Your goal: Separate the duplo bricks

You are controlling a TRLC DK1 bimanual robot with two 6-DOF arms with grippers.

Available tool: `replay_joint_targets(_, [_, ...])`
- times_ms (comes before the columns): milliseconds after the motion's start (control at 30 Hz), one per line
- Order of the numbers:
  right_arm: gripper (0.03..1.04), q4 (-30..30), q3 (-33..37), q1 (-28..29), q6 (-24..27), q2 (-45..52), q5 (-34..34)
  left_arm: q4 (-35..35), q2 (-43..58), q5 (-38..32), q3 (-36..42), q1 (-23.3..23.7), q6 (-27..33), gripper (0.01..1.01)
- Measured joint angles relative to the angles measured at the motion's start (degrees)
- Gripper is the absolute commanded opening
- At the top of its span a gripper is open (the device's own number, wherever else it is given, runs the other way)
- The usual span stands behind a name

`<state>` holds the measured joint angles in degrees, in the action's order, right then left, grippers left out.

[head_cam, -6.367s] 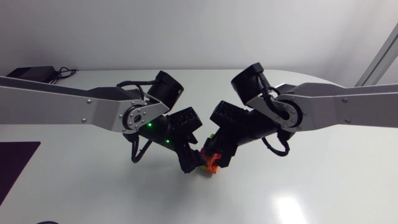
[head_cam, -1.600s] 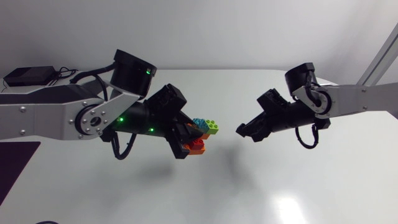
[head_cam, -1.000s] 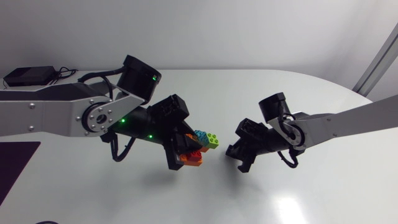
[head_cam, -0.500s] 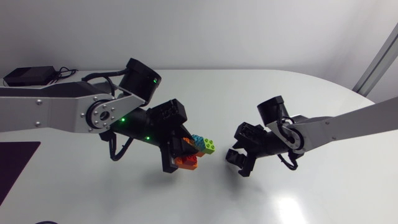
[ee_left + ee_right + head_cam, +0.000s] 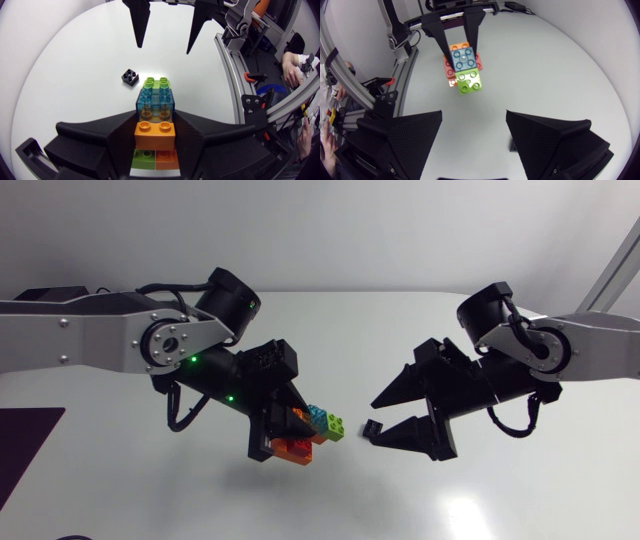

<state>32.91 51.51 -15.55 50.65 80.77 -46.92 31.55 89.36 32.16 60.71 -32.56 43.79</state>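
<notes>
**Item 1. Left claw** (image 5: 155, 131): pinching the stack (image 5: 308, 434) by its lower bricks, one finger on each side. It was held above the desk (image 5: 520, 500), left of centre. Its position was little altered from half a second before.

**Item 2. Stack:** orange brick (image 5: 155, 134) in the grip. A lime brick (image 5: 144, 157) and a red brick (image 5: 167, 159) sat behind it, nearer the wrist. A clear blue brick (image 5: 154, 105) came next, with a green brick (image 5: 156, 84) at the free end. All were joined. The free end pointed toward the right arm.

**Item 3. Right claw** (image 5: 474, 117): spread wide, holding nothing. Half a second before, it had been low by the desk with its fingers closer together. It had since lifted and opened, its tips facing the stack but apart from it.

**Item 4. Black brick** (image 5: 130, 76): small, loose on the desk, studs up. It lay between the two claws, close under the right claw's tips, and touched neither. It was not seen lying there in the earlier head views.

**Assessment:** one brick appeared to have been pulled off and put down, so the first split was likely done. At least five coloured bricks remained joined. The open right claw looked lined up on the green end brick. That was probably the next to come off while the left claw held the base.
</notes>
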Motion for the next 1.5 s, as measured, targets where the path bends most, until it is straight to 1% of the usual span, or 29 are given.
replay_joint_targets(167, [0.94,4.35,2.3,-1.46,2.89,0.02,-3.54,3.78,0.63,2.19,2.08,0.0,2.01,0.351])
replay_joint_targets(367, [0.93,5.55,2.99,-4.15,3.65,0.35,-4.13,5.33,1.46,3.3,3.45,-0.2,3.17,0.351])
replay_joint_targets(433, [0.91,5.55,3.04,-4.79,3.72,0.72,-4.13,5.66,1.77,3.48,3.82,-0.46,3.17,0.351])
replay_joint_targets(667, [0.91,5.35,3.15,-5.51,3.87,2.73,-3.93,6.29,2.38,3.69,4.94,-1.62,3.17,0.351])
replay_joint_targets(933, [0.9,3.3,3.56,-5.62,3.82,3.56,-3.43,6.82,2.38,4.57,4.98,-2.56,3.17,0.351])
replay_joint_targets(1000, [0.83,2.27,3.56,-5.9,3.82,3.63,-2.95,6.82,2.38,4.57,4.98,-2.58,3.15,0.351])
replay_joint_targets(1100, [0.76,1.36,3.45,-6.38,3.78,3.63,-2.51,6.82,2.38,4.59,4.98,-2.8,3.15,0.351])
replay_joint_targets(1267, [0.75,-1.14,2.3,-7.91,2.84,3.58,-0.52,6.84,2.43,4.79,5.66,-3.15,3.13,0.351])
replay_joint_targets(1500, [0.49,-3.15,-0.42,-8.85,1.64,2.82,0.48,6.82,2.54,4.81,6.62,-3.19,3.13,0.351])
